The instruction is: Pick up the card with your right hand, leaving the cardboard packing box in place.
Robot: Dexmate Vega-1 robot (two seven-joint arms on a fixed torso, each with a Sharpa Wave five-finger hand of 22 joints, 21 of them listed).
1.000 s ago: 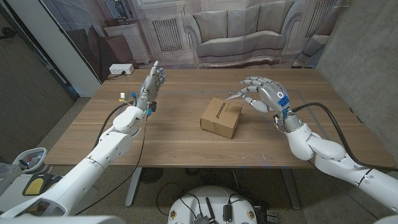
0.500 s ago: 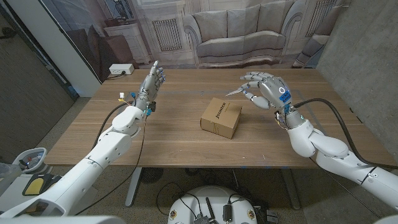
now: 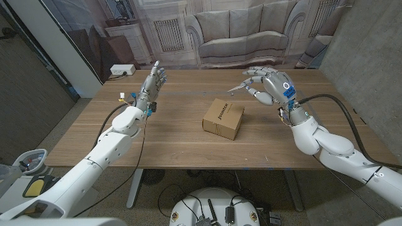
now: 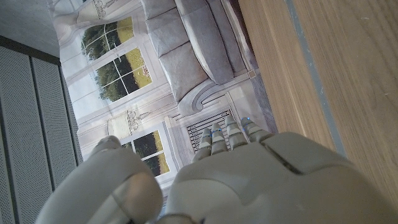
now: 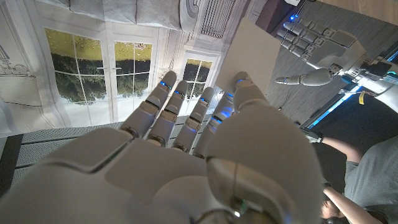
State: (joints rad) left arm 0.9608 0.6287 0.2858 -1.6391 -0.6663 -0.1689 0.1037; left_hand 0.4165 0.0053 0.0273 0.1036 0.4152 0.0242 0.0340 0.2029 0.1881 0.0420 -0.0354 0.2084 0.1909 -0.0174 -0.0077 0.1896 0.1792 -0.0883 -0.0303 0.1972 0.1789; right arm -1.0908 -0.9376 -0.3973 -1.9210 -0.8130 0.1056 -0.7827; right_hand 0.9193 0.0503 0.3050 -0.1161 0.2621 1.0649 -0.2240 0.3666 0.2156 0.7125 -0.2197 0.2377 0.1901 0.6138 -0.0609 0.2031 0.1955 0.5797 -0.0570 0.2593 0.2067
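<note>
The brown cardboard packing box sits on the wooden table near its middle. My right hand hovers above the table, behind and to the right of the box, and pinches a thin pale card, seen nearly edge-on and pointing toward my left. In the right wrist view the card is a light panel beyond my right hand's fingers. My left hand stands upright at the table's back left, fingers apart and holding nothing; it also appears in the right wrist view.
A printed backdrop of a sofa and windows hangs behind the table. A white power strip lies on the table at the back left. A person in grey is at the edge of the right wrist view.
My right hand has lifted the card higher and a little farther back, away from the box. The box and my left hand have stayed put.
</note>
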